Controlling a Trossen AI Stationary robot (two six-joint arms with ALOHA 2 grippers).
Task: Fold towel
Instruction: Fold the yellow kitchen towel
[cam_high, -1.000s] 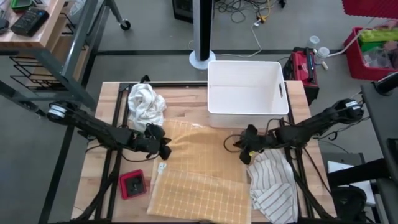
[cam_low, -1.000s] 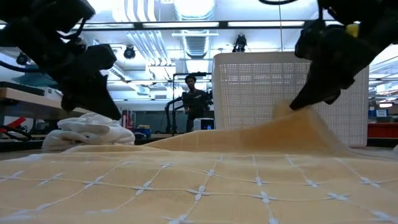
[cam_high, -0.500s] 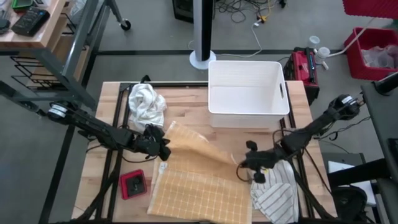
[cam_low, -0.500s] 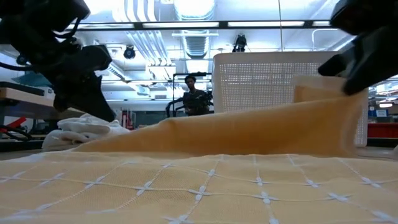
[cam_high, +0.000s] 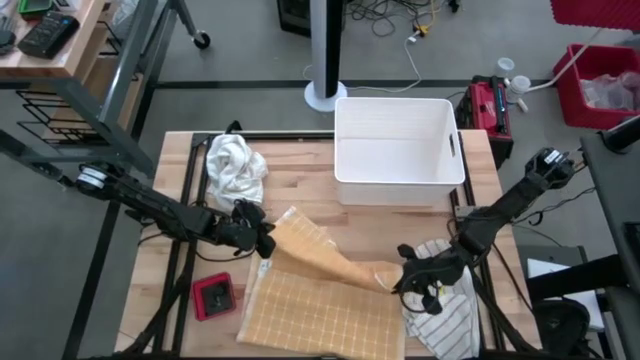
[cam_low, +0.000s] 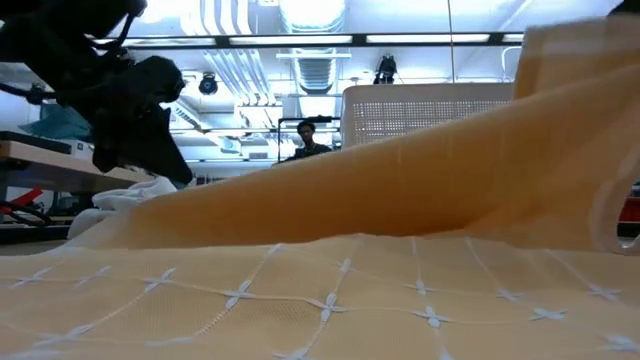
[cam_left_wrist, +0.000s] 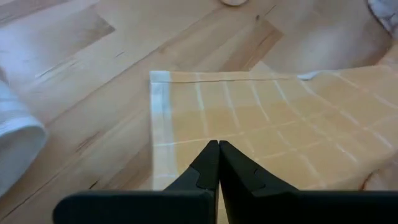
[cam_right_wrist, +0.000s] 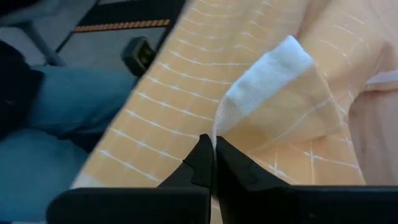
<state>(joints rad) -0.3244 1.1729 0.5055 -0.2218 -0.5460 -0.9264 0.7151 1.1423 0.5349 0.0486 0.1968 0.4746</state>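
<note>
One claw grips our towel (cam_high: 320, 290): left claw (cam_high: 262, 240) shut on nothing above it, right claw (cam_high: 405, 278) clenched on the corner folded near, above the counter (cam_high: 300, 180).

A grey floor (cam_high: 250, 60) is seen around the light wooden worktop (cam_high: 300, 185). Beyond its far edge, a white column on a round base (cam_high: 325, 95) is stood, with loose cables (cam_high: 400, 20) trailed nearby. A wooden bench (cam_high: 45, 45) is placed at the far left corner, a red crate (cam_high: 600, 85) at the far right. In the low view, a ceiling lined with bright strip lights (cam_low: 300, 40) is shown, and a person (cam_low: 312, 138) is seen far back in the room.
</note>
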